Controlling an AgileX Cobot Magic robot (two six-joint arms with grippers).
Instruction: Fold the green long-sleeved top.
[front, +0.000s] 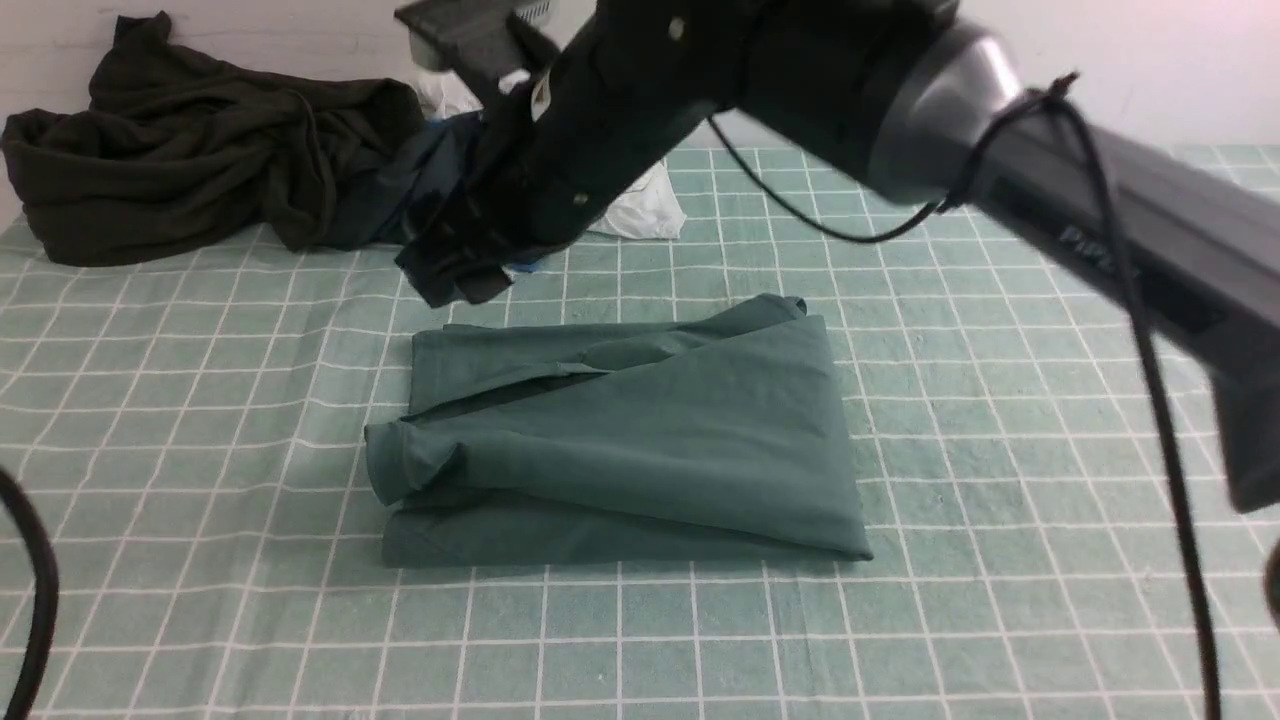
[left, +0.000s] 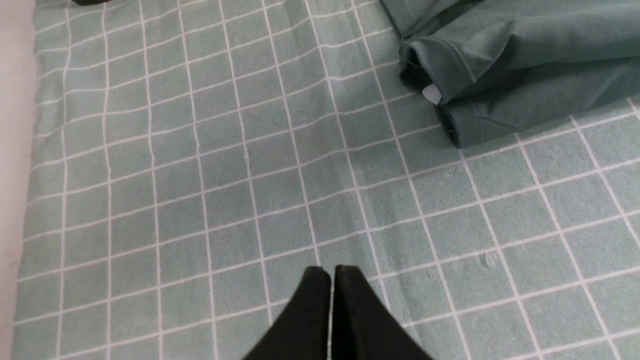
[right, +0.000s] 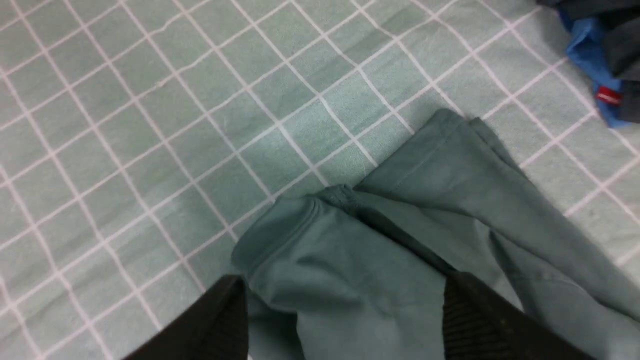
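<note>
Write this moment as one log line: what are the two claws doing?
green top: folded, on checked sheet | left gripper: shut, over bare sheet | right gripper: open, above top's edge

I work at a lab-style test bench: a checked sheet (front: 200, 420) spread flat, a bare white wall (front: 1130, 60) behind, clothes (front: 190, 150) heaped at the far edge.

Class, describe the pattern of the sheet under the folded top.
Sheet: pale green, white grid lines; left wrist view.
</note>
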